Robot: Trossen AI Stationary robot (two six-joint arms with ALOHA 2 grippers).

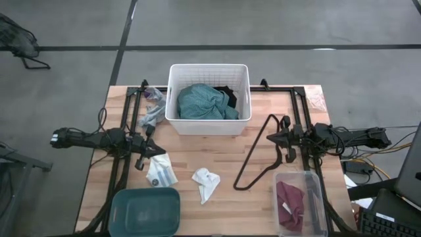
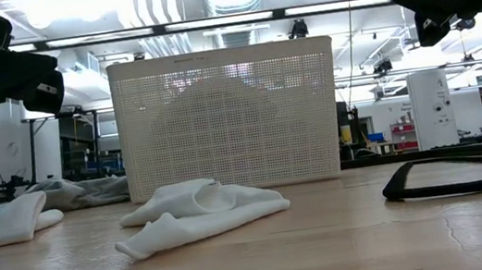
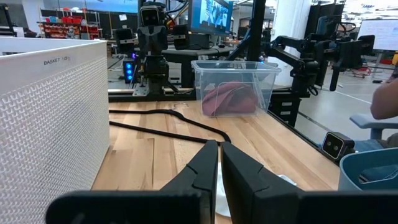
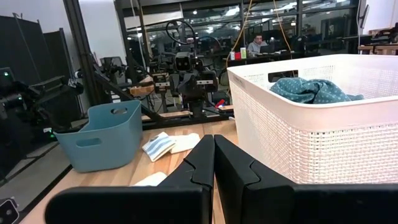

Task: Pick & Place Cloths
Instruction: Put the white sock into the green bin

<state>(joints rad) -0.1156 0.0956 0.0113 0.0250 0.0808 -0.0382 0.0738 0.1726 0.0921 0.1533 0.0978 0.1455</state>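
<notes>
Left gripper (image 1: 155,150) nearly shut, empty; right gripper (image 1: 270,137) shut, empty. White-and-blue rag (image 1: 161,172) just below left gripper in high view, long axis roughly up-down. Far from right gripper, so probably left arm's pick.

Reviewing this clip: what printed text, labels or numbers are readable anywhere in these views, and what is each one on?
"BASKET" followed by small characters too blurred to read: on the upper wall of the white basket, left wrist view.
A small label on the basket's top rim, low view: too small to read.
Room screens and whiteboard behind the table: unreadable.
Nothing else carries legible text.
</notes>
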